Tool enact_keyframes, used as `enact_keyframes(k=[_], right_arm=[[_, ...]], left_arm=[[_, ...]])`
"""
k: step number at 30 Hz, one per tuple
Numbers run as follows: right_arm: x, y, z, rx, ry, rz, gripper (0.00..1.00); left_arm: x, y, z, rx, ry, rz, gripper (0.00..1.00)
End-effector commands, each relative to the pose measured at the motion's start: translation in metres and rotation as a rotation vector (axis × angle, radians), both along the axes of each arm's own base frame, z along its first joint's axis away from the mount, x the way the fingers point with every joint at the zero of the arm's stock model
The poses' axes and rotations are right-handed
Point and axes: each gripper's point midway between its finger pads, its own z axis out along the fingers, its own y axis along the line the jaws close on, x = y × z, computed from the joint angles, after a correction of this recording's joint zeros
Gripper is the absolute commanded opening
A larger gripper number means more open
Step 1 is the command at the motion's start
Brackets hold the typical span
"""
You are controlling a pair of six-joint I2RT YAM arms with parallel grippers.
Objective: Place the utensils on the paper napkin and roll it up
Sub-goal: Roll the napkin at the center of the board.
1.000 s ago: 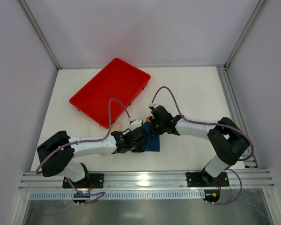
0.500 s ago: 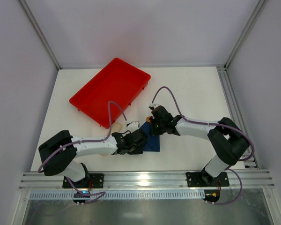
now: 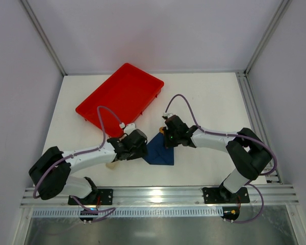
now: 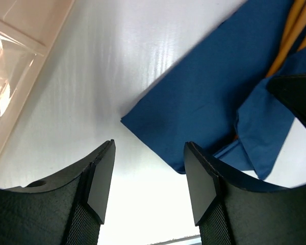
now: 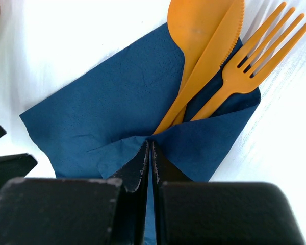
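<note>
The paper napkin [image 3: 158, 154] [image 5: 102, 107] lies dark blue on the white table between the two arms. The utensils, an orange spoon [image 5: 199, 25], knife [image 5: 214, 56] and fork [image 5: 255, 56], rest on its far corner. A folded flap covers their handles. My right gripper [image 5: 150, 145] [image 3: 164, 140] is shut, its tips pinching that flap where the folds meet. My left gripper [image 4: 149, 153] [image 3: 142, 147] stands open just left of the napkin [image 4: 204, 102] with nothing between its fingers.
A red tray [image 3: 120, 99] sits tilted at the back left. A pale beige strip [image 4: 20, 61] lies to the left of my left gripper. Aluminium frame rails run along the near edge and the right side.
My left gripper has opened and drawn back to the left, off the napkin, leaving more blue paper uncovered. The right gripper has stayed shut in place.
</note>
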Motion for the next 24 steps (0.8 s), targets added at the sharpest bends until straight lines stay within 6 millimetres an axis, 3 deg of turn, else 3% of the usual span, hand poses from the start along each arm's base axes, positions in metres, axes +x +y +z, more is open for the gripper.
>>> enact_keyframes(k=[1, 8, 11, 18, 20, 24], right_arm=[[-0.013, -0.012, -0.009, -0.045, 0.038, 0.006, 0.04], [-0.012, -0.011, -0.007, -0.045, 0.034, 0.008, 0.04], [-0.013, -0.012, -0.008, -0.047, 0.036, 0.006, 0.04], [-0.012, -0.010, -0.009, -0.041, 0.039, 0.007, 0.04], [-0.012, -0.009, -0.010, -0.041, 0.042, 0.006, 0.04], [-0.013, -0.008, -0.010, -0.039, 0.043, 0.009, 0.04]], left_arm=[[-0.003, 0.009, -0.016, 0.029, 0.029, 0.031, 0.61], [-0.012, -0.002, -0.048, 0.003, 0.113, 0.027, 0.60], [-0.016, -0.014, -0.052, -0.062, 0.129, 0.013, 0.60], [-0.021, -0.027, -0.037, -0.183, 0.074, 0.008, 0.59], [-0.021, -0.040, -0.028, -0.244, 0.041, -0.007, 0.60], [-0.028, -0.055, -0.031, -0.287, 0.025, -0.032, 0.60]])
